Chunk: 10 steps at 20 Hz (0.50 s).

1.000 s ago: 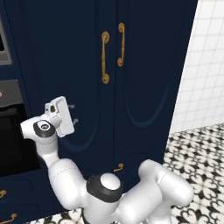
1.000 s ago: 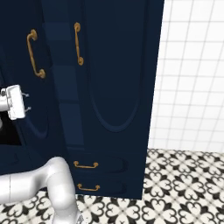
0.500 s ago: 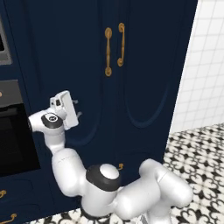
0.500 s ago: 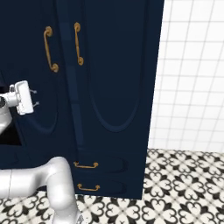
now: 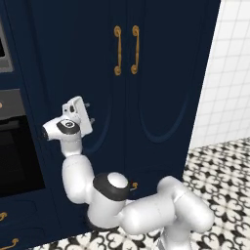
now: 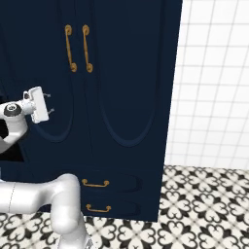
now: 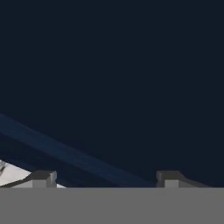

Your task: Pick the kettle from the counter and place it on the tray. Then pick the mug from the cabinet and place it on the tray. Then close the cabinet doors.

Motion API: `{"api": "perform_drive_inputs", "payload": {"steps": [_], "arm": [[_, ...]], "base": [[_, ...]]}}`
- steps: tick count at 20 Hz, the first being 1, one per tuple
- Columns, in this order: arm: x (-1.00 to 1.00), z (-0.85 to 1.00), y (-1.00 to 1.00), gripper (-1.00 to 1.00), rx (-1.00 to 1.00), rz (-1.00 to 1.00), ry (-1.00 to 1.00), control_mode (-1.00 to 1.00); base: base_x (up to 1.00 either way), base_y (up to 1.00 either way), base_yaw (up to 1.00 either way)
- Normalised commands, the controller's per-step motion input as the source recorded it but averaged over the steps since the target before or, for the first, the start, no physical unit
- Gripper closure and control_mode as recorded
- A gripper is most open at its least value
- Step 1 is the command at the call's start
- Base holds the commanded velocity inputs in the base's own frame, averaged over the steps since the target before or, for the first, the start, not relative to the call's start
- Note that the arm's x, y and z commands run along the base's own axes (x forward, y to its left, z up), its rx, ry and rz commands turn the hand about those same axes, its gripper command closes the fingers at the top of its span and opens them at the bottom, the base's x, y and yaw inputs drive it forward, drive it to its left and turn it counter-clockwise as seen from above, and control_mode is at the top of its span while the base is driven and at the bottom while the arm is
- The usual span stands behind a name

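Observation:
The tall navy cabinet (image 5: 146, 146) has both cabinet doors standing flush, the left door (image 5: 83, 58) (image 6: 48, 58) and the right door (image 5: 166, 73) (image 6: 126, 73), with their brass handles (image 5: 117, 51) (image 6: 86, 48) side by side. My gripper (image 5: 90, 112) (image 6: 49, 103) (image 7: 106, 179) is open with nothing between its fingers. It points at the lower left door from very close, and I cannot tell if it touches. The dark door panel (image 7: 113, 87) lies right ahead in the hand view. The kettle, mug, tray and counter are out of view.
A dark built-in oven (image 5: 14, 146) sits left of the cabinet. Two drawers with curved brass handles (image 6: 95, 184) are below the doors. A white tiled wall (image 5: 229, 73) and a patterned black-and-white floor (image 6: 204, 204) lie to the right.
The left door has swung shut, its handle coming in beside the right door's handle. My gripper has travelled right along with it.

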Motion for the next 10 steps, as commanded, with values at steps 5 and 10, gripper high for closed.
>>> {"api": "perform_drive_inputs", "payload": {"steps": [5, 10], "arm": [[0.61, 0.00, -0.27, -1.00, 0.00, 0.09, 0.00, -1.00], [0.61, 0.00, -0.21, -1.00, 0.00, 0.09, 0.01, -1.00]], "base": [[0.00, 0.00, 0.00], [0.00, 0.00, 0.00]]}}
